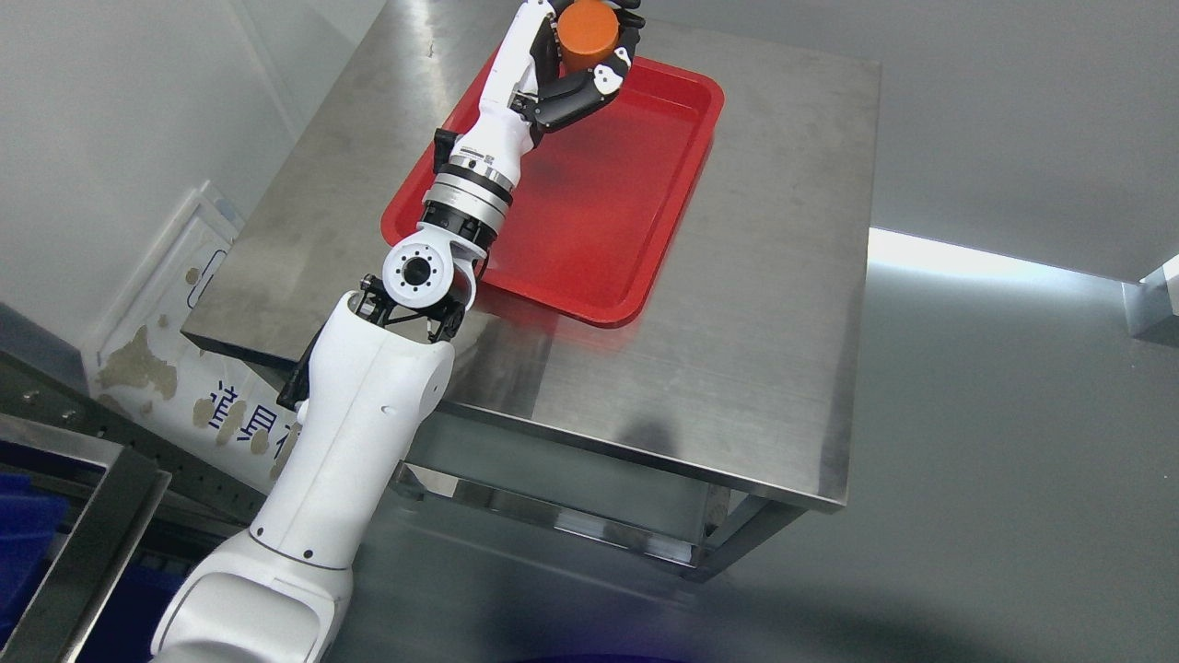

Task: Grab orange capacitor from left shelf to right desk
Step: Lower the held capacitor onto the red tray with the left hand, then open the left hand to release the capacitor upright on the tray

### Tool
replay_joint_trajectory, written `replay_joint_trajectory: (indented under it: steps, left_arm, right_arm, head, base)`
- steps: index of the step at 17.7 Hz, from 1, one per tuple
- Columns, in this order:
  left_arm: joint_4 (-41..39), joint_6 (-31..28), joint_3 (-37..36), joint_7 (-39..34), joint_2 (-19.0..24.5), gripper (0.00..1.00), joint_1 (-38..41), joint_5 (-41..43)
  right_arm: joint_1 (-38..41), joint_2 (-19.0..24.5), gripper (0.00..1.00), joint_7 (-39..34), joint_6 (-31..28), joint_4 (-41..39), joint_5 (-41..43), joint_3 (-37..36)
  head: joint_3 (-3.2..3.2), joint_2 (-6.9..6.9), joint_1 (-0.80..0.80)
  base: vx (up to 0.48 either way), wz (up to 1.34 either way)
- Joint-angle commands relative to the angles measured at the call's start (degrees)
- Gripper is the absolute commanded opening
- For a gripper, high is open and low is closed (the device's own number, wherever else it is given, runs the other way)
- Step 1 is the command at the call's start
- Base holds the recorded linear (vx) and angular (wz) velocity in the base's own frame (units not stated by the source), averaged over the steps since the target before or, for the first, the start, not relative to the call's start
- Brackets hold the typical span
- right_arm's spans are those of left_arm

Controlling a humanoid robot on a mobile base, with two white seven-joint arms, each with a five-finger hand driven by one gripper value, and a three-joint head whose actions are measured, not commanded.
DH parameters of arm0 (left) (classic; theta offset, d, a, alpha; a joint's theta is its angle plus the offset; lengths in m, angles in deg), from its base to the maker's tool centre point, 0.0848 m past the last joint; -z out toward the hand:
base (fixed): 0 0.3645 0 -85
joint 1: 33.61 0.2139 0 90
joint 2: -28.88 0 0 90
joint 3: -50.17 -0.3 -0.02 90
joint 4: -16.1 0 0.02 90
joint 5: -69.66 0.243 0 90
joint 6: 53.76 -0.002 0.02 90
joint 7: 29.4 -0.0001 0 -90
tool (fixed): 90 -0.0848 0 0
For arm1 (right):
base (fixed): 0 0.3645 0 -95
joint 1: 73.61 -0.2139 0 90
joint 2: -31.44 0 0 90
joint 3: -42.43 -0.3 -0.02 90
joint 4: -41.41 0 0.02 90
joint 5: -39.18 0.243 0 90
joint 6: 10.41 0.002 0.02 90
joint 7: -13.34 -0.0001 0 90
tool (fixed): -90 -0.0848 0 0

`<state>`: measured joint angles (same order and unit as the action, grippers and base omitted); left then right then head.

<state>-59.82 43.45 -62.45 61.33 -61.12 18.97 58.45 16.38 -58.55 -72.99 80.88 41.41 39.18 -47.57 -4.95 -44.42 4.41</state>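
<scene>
Above the red tray (599,230), the left hand (576,64) grips the orange capacitor (588,29).

We see a steel table (764,304) on a grey floor (1013,460), where a bright strip of light (995,262) falls. A pale wall (110,120) rises behind, and a metal shelf frame (83,543) stands nearby.

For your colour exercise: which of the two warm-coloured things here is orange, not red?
The capacitor, a short cylinder gripped in the left hand. The other, the tray, is red and flat on the table.
</scene>
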Motion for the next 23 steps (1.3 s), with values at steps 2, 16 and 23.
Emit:
replay_joint_trajectory:
  steps: [2,16,23]
  left_arm:
    - [14.3,0.0,-5.2,-0.1,1.0,0.07,-1.4,-0.7]
    - [14.6,-2.5,-4.7,0.0,1.0,0.55,-2.8,-0.7]
    - [13.3,-3.5,4.2,1.0,1.0,0.85,-9.4,-0.9]
  right_arm:
    - [1.3,-1.0,1.0,0.0,0.0,-1.0,-0.4,-0.6]
    - [1.3,-1.0,1.0,0.0,0.0,-1.0,-0.4,-0.6]
    - [1.2,-1.0,1.0,0.0,0.0,-1.0,-0.4,-0.6]
  head:
    - [0.0,0.0,0.0]
    - [0.0,0.0,0.0]
    - [0.0,0.0,0.0]
  base:
    - [0.074,0.06]
    - [0.009,0.01]
    - [0.0,0.0]
